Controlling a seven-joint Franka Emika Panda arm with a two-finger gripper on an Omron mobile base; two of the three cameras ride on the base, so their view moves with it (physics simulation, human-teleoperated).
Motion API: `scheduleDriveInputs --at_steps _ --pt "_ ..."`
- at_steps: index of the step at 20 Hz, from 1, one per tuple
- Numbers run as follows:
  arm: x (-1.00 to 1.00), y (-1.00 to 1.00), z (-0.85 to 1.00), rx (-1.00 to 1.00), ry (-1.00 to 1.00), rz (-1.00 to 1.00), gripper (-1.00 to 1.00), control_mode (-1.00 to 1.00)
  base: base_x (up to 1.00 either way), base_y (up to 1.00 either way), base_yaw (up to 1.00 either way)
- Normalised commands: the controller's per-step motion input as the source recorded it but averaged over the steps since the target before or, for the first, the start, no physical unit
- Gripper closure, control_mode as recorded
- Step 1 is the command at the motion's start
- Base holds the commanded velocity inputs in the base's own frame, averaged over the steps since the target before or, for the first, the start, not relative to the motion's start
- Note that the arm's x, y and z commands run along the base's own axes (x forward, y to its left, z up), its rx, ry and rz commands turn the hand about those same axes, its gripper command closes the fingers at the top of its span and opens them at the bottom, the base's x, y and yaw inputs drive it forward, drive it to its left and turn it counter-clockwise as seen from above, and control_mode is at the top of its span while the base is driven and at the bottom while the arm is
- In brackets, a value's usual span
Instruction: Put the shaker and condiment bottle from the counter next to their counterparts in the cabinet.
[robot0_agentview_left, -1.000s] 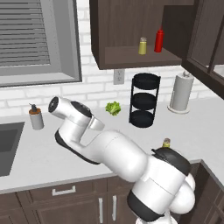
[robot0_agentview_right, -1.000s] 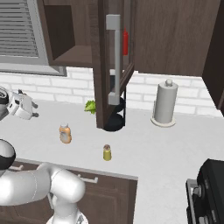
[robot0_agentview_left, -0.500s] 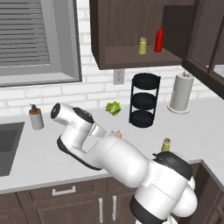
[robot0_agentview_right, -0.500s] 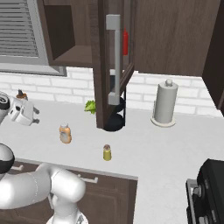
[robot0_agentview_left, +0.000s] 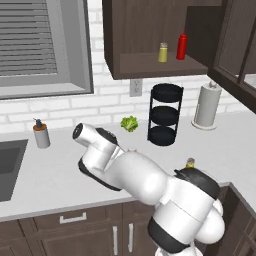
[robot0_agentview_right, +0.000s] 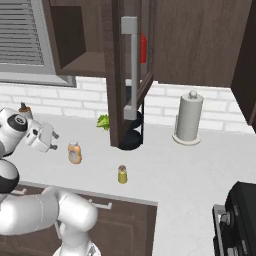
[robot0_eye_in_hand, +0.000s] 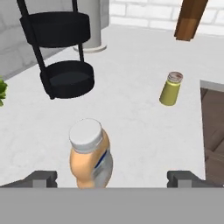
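With its jaws spread wide, the gripper (robot0_eye_in_hand: 111, 177) hangs short of the condiment bottle (robot0_eye_in_hand: 91, 154) (upright on the counter (robot0_eye_in_hand: 140, 122), not gripped), the shaker (robot0_eye_in_hand: 170, 89) stands beyond, apart, and a black tiered rack (robot0_eye_in_hand: 61, 52) farther.

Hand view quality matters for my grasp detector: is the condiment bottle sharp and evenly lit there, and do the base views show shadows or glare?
Hand view: the condiment bottle is slightly soft-edged, evenly lit, no glare, its base hidden behind the gripper body. Left base view: flat lighting, the cabinet interior dim but the red bottle readable. Right base view: the shaker casts barely any shadow on the counter.
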Motion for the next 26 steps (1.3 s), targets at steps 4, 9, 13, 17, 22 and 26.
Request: scheduleDriveInputs --at_steps 4,9,13,17,22,26 --pt "0.03 0.0 0.0 0.0 0.0 0.0 -1.0 -1.0 0.0 0.0 0.0" --pt "0.32 0.0 -0.05 0.0 0.0 0.0 -1.0 -1.0 0.0 0.0 0.0" --pt "0.27 -0.05 -0.14 0.0 0.01 0.0 -1.0 -1.0 0.0 0.0 0.0" --pt "0.06 -0.12 -0.17 0.0 0.01 0.0 -1.0 -1.0 0.0 0.0 0.0" --pt "0.0 -0.12 -0.19 0.0 0.03 0.0 -1.0 -1.0 0.0 0.0 0.0" --pt "0.09 -0.14 -0.21 0.0 0.06 0.0 -1.0 -1.0 0.0 0.0 0.0"
